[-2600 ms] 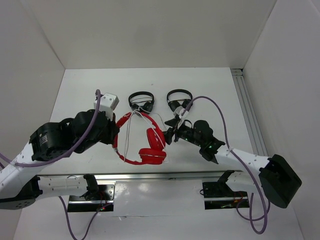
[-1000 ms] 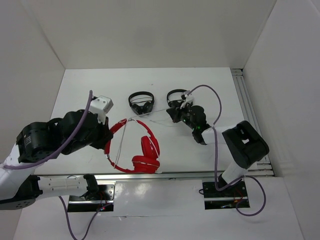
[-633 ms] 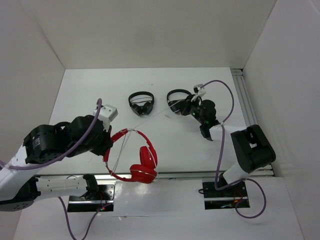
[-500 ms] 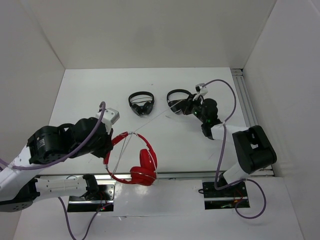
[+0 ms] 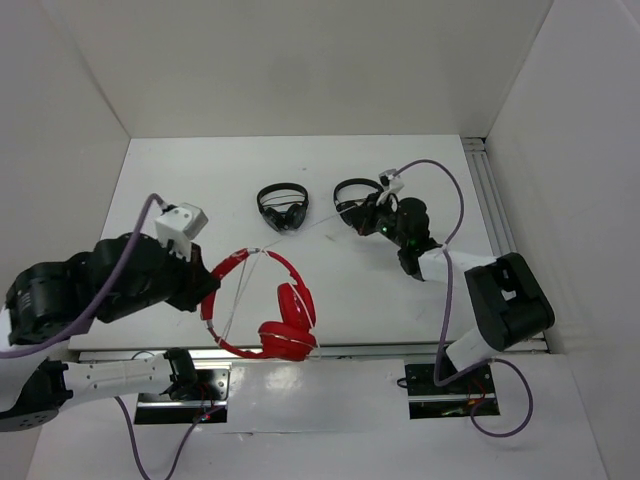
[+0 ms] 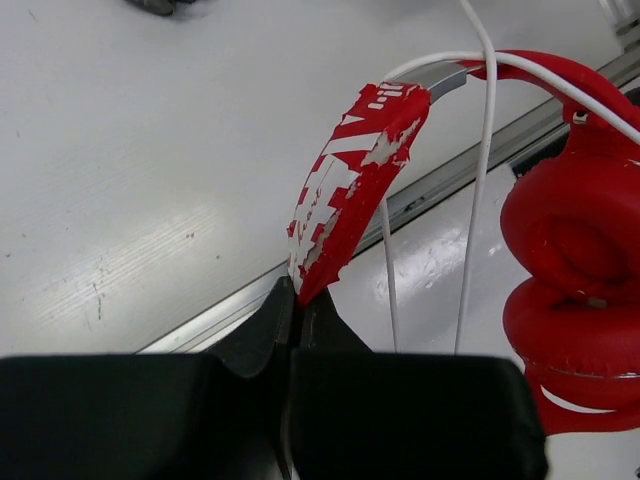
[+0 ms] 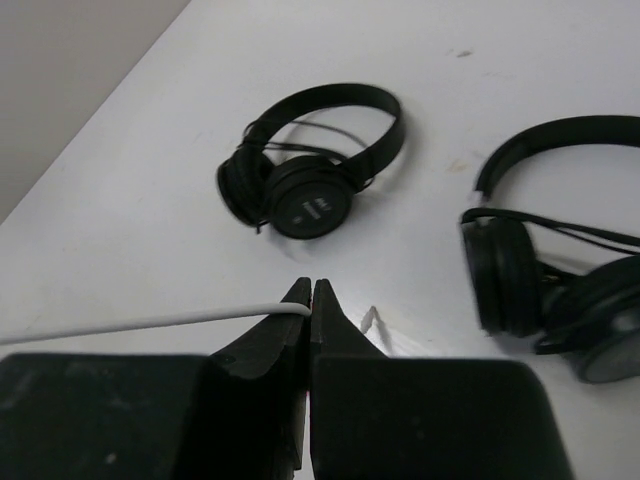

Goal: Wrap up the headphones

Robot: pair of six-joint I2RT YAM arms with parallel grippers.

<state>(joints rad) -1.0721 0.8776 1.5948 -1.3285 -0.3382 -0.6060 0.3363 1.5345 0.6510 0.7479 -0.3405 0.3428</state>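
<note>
Red headphones [image 5: 297, 304] hung clear of the tabletop [image 5: 180, 180], their padded cups [image 6: 570, 260] stacked one on the other directly above the rail [image 5: 400, 349] that edged the near side, with the headband [image 6: 350, 180] arching up and away from that rail. The left hand [image 6: 297, 295] had its fingers pinched tight on the peeling middle of the headband, level with the rail's left-arm stretch. The right hand [image 7: 310, 290] sat well back from the rail, close to two black pairs [image 5: 282, 205] lying flat on the tabletop, and its fingers were closed on the thin white cable [image 5: 310, 228]. That cable ran nearly taut from the headband's side, slanting away from the rail to the right hand, so the free line lay on the right arm's side and the right hand was plainly the one placed to carry it round. The headband's long curve ran roughly along the rail, and I judged the next loop had to cross it, over the band. A couple of strands already hung down inside the arch. The tabletop was white and scuffed, and plain white walls closed it in on three sides away from the rail, leaving the right hand little spare room among the black pairs.
</note>
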